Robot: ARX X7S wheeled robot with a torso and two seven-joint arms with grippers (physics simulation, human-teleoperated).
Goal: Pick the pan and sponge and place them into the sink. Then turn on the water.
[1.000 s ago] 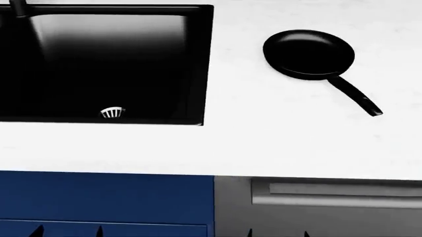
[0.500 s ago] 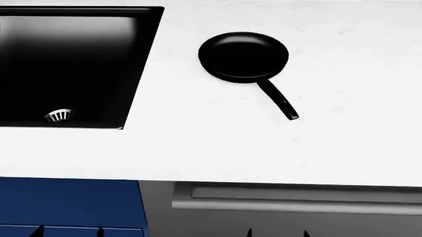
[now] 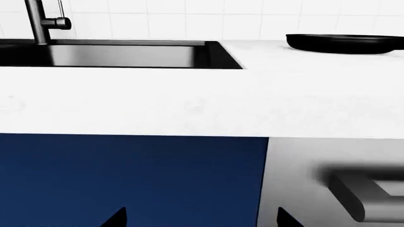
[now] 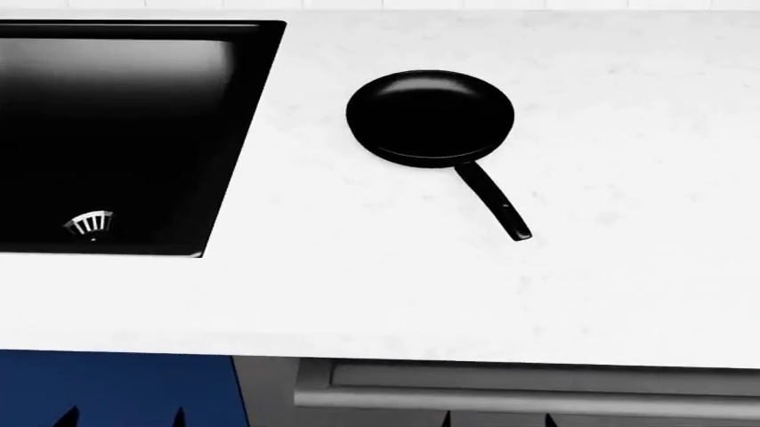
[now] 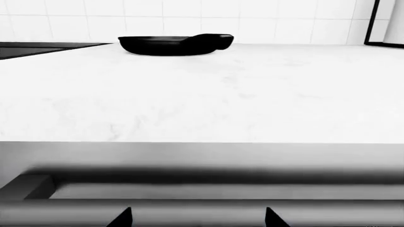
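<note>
Head view: pan (image 4: 430, 118) sits flat on the white counter (image 4: 618, 267), ahead of both pincers and well apart from them, handle (image 4: 496, 202) angled back toward the right one; sink (image 4: 244, 133) lies beyond the left pincer. Both pincers hang below the counter edge with only dark tips showing, so I cannot tell whether either is spread or pressed together. Sponge not visible. I judge the pan rigid, fairly heavy, glossy-slick; grip the handle near the bowl.
</note>
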